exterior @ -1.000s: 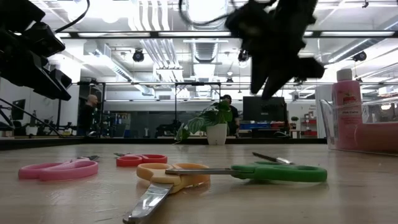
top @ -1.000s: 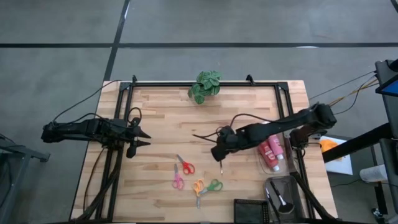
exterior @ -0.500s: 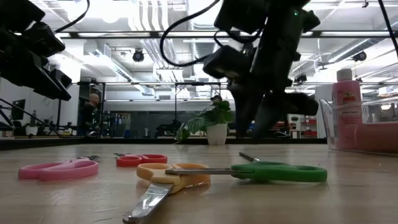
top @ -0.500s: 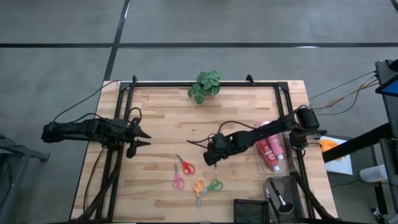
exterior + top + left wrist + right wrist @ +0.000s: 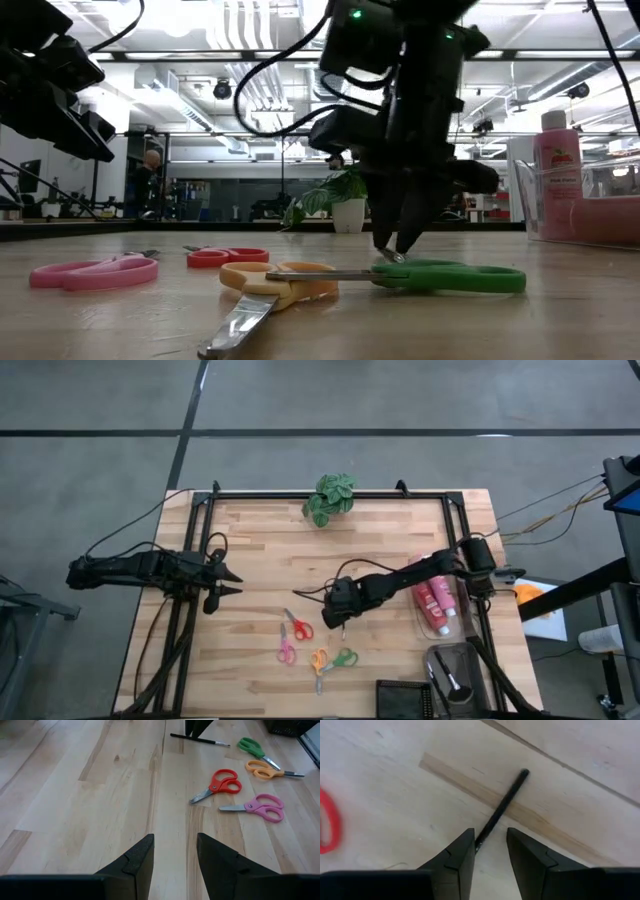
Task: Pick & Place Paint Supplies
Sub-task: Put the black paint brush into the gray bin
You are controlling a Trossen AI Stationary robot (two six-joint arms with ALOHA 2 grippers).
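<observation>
STEP: right gripper down at frame centre, jaws parted astride thin dark-handled paintbrush lying on the wooden table, not yet clenched | NEXT: close, lift; likely toward clear bin | left gripper parted, empty, idle at left

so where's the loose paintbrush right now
In the high view the paintbrush lies mid-table under the right gripper, just above the green scissors.

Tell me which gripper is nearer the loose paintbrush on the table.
Right. The right gripper hangs directly over the paintbrush, fingers open to either side of its handle. The left gripper waits open near the table's left edge, well away from it.
</observation>
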